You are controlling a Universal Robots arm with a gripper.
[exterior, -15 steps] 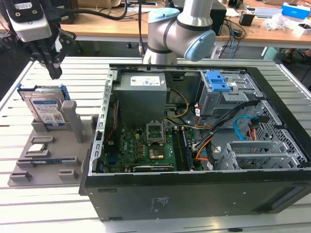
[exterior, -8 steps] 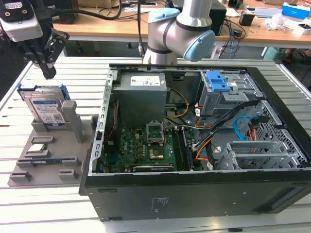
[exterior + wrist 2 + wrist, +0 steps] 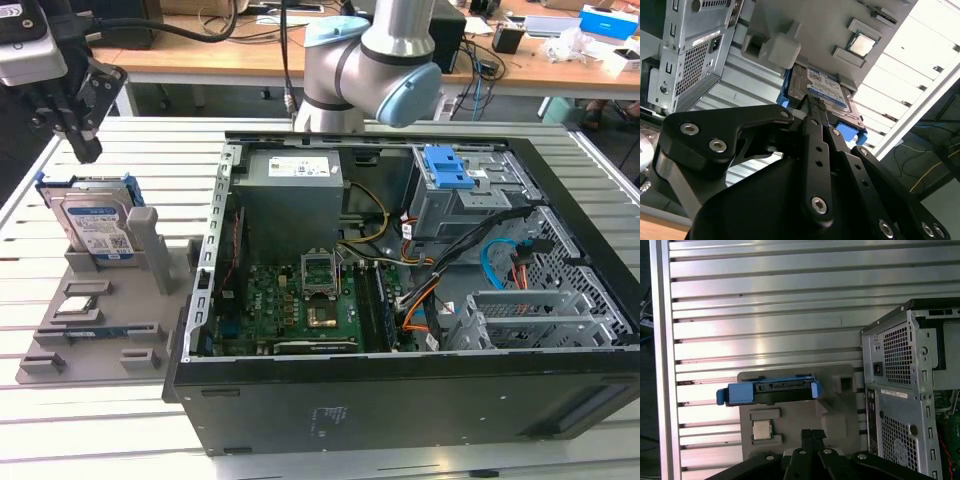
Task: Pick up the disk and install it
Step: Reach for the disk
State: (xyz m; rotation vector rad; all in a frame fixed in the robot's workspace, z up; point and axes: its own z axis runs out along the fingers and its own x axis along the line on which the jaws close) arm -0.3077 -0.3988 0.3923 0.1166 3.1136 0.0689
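1. Jaws pressed shut with nothing in them; in both wrist views the black tips meet with no gap.
2. Exterior view: jaws hang just above the disk point(image 3: 95, 225), not touching it, at the exterior view's left.
3. Disk stands on edge in a grey holder point(image 3: 150, 310) on the bench point(image 3: 100, 430), beside the open computer case point(image 3: 400, 400).
4. First wrist view: disk point(image 3: 782, 386) seen edge-on between blue rails, with a chip point(image 3: 761, 429) seated near it.
5. Second wrist view: the disk's label face point(image 3: 827, 92).
6. Exterior view: motherboard point(image 3: 300, 300) inside the case; wrist views show the case's vented rear.
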